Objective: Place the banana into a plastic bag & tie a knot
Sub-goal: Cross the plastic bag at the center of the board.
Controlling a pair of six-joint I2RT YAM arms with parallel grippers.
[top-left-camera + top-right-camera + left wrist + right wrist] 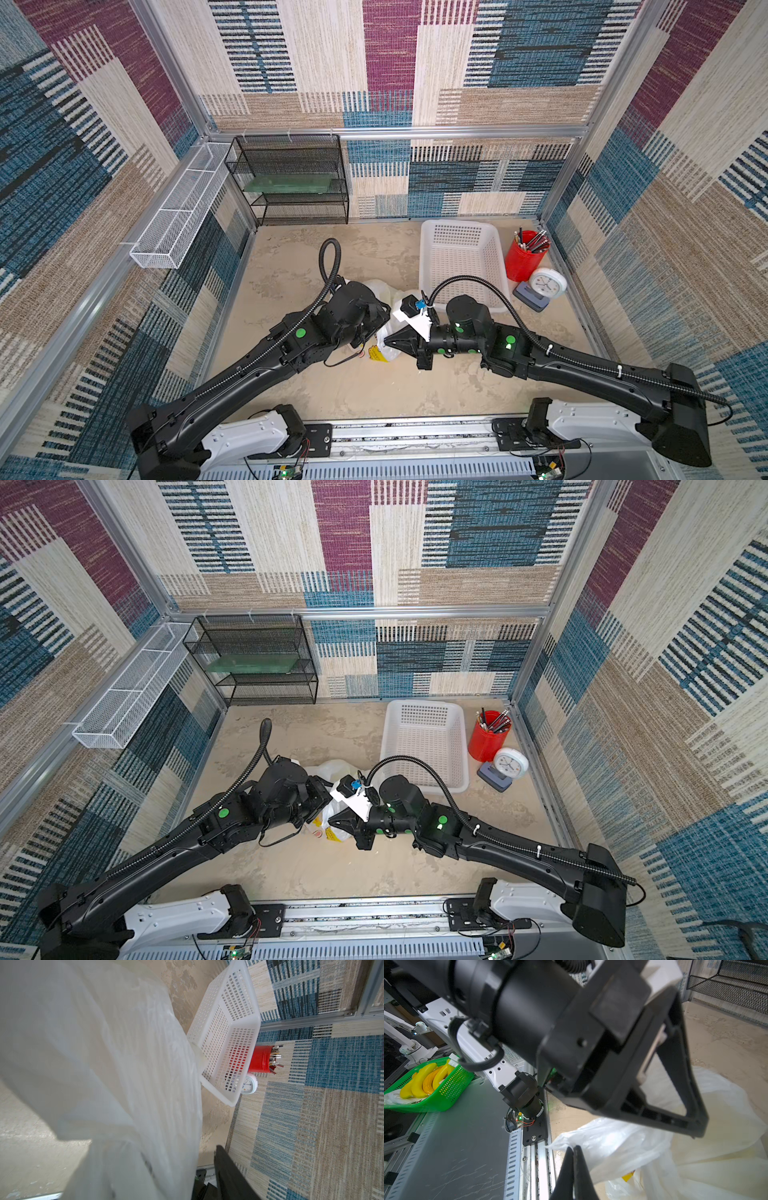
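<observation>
Two grippers are at the bag (623, 1147). We see the right gripper (573, 1149) pinching the bag's edge; the left gripper (380, 318) stands open, though just how wide, we cannot tell.

Both arms are glossy black moulded shells. The left arm (249, 365) is at the lower left in both top views, the right arm (582, 361) at the lower right. Each has a white base housing (245, 436) on a silver rail (415, 436) along the bottom edge.

A black corrugated conduit (469, 282) follows each arm, fixed on the right one with white ties (549, 348). Round green stickers (300, 332) mark the joints. Near frame centre, a white plate (409, 320) carries a blue plug (419, 306).

In the right wrist view:
- The left gripper (697, 1126) shows a black triangular openwork finger.
- The right gripper (573, 1153) has slim tapering black fingers.
- A black mounting plate (533, 1132) bears a screw below thin red wires (529, 1123).
</observation>
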